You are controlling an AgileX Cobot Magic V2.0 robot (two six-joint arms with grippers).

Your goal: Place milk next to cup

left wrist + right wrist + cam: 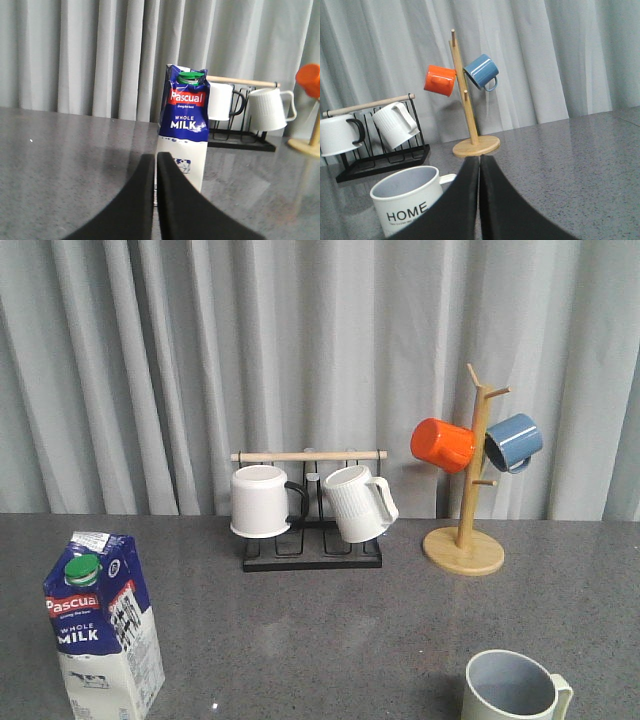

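On the grey table (330, 620), the milk (103, 625) stands upright at seven o'clock, the cup (513, 688) at five, well apart. Both grippers, left (156, 172) and right (479, 175), sit level with fingers pressed together, holding nothing. Only the right wrist view shows the cup's "HOME" lettering.

The front camera looks forward over the table (330, 630) from high up. The left wrist camera sits low, close to the milk (183, 127). The right wrist camera sits low, close to the cup (410, 205). All three see the far mug rack (311, 550).

Two white mugs (262, 501) on rack, wooden tree (466, 540) (orange, blue mugs).
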